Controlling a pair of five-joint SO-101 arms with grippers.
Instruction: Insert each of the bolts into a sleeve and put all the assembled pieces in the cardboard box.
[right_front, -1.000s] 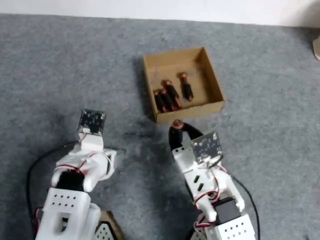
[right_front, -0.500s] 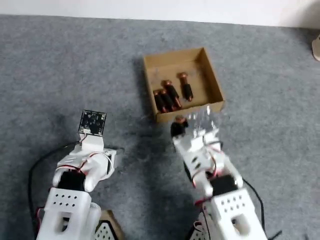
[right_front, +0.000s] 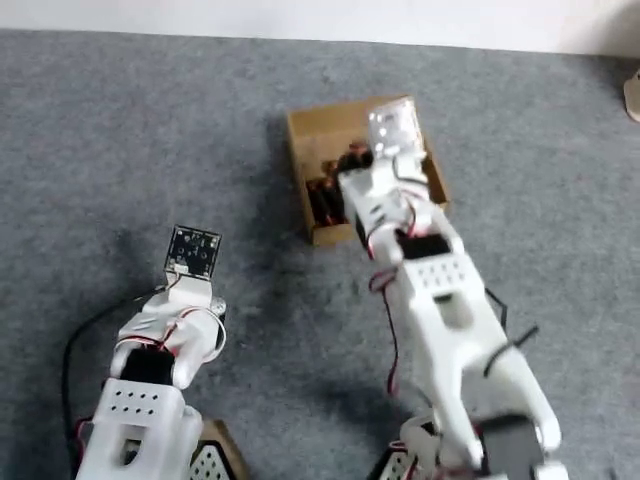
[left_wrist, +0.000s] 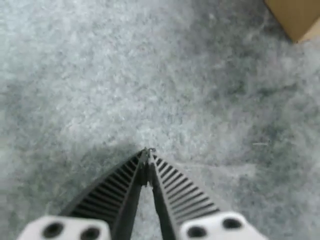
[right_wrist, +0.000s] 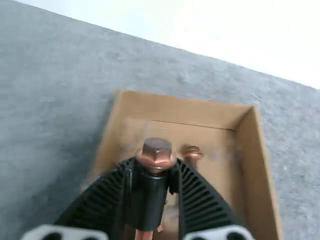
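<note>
Change over the last second: the right jaws, which hung just short of the box's near wall, have swung forward and now sit above the inside of the box (right_wrist: 185, 107), load still in grip. Reading: the carry is essentially done, and what is left for this piece is lowering and letting go. Right jaws: parted only as wide as the load, clenched on a black sleeve (right_wrist: 147, 197) with a copper bolt (right_wrist: 156, 151) seated in it, the bolt head standing clear above the jaw tips. The sleeve is held roughly upright between the ribbed inner faces. Beyond the held piece another copper bolt head (right_wrist: 192, 152) lies on the box floor. The high view shows more assembled pieces (right_front: 321, 200) along the box wall nearest the left arm (right_front: 165, 345), partly hidden by the right arm (right_front: 440, 290); count not readable. Left jaws: closed tip to tip, nothing between them, over bare grey surface (left_wrist: 75, 75), well apart from the box, one corner of which is in sight farther off. The left arm has barely shifted. Judgement: with several pieces already boxed, the task looks far along. Risk: a release from height could jolt the bolt out of its sleeve, so lower into the box first.
</note>
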